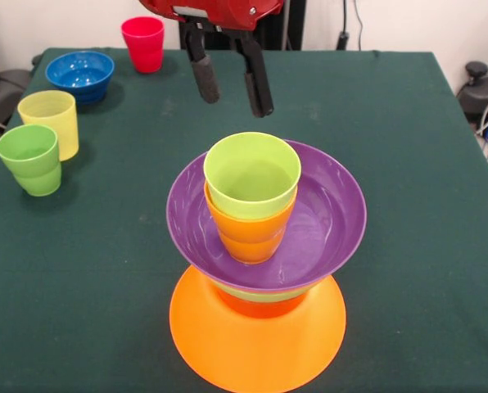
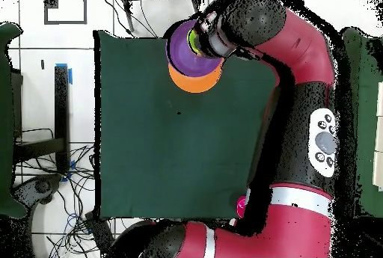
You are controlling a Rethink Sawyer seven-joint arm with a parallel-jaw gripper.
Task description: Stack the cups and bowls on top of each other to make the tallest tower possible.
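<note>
We find no brand, label or readable writing on any of the pieces.

The tower (image 1: 260,270) stands upright near the front edge of the green desk (image 1: 408,164), its long axis vertical. Its base is the large orange bowl (image 1: 256,340), turned mouth down. Above it we see a red-orange band (image 1: 260,306) and a thin green rim (image 1: 264,292), then the purple bowl (image 1: 326,221) sitting mouth up and slightly tilted. Inside the purple bowl the orange cup (image 1: 250,233) stands mouth up, with the lime green cup (image 1: 252,176) nested into it, also mouth up.

The gripper (image 1: 232,86) hangs above and behind the tower, its two black fingers spread apart and holding nothing, clear of the lime green cup.

Well apart, toward the desk's far left corner in the front view, the blue bowl (image 1: 80,75) sits mouth up, with the red cup (image 1: 143,43) just beyond it. Nearer, the pale yellow cup (image 1: 50,121) and the green cup (image 1: 31,159) stand mouth up, just beside each other.

In the overhead view the arm (image 2: 299,83) covers part of the tower.
</note>
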